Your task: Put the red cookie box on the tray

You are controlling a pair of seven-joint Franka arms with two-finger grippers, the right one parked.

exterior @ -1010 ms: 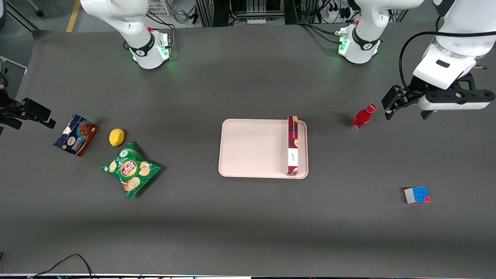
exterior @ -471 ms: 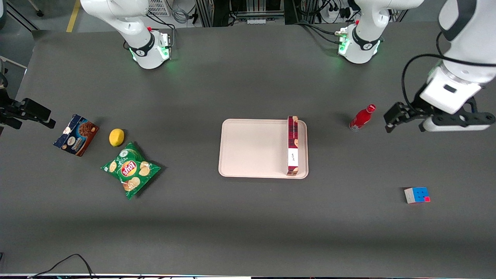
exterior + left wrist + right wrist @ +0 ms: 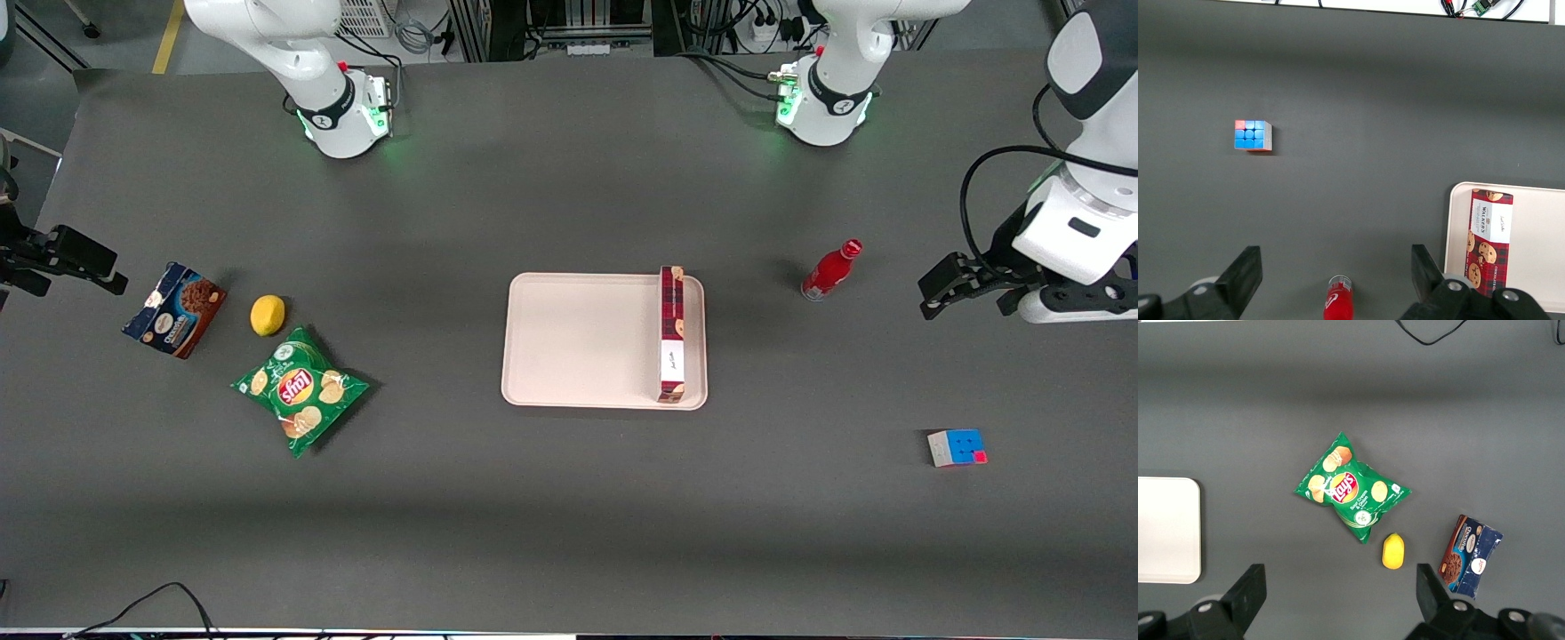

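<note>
The dark grey worktop (image 3: 569,498) looks matt and smooth. The flat pale pink plastic tray (image 3: 578,342) has a soft satin finish. On it at 3 o'clock, the long red plaid cookie box (image 3: 672,333) looks like printed card. The left arm's gripper (image 3: 1335,280) hangs above the worktop toward the working arm's end, its matt black plastic fingers (image 3: 1245,270) spread wide.

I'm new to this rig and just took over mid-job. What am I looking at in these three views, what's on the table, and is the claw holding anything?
Two white robot arms stand at a dark table. The front view looks down at them; the other two views come from cameras on each arm's wrist. The pink tray sits mid-table with the red cookie box on it, along the edge nearest the working arm. Off the tray lie a red bottle, a puzzle cube, a chip bag, a lemon and a blue cookie box. The working arm's claw is open and empty, above the table beside the bottle.
</note>
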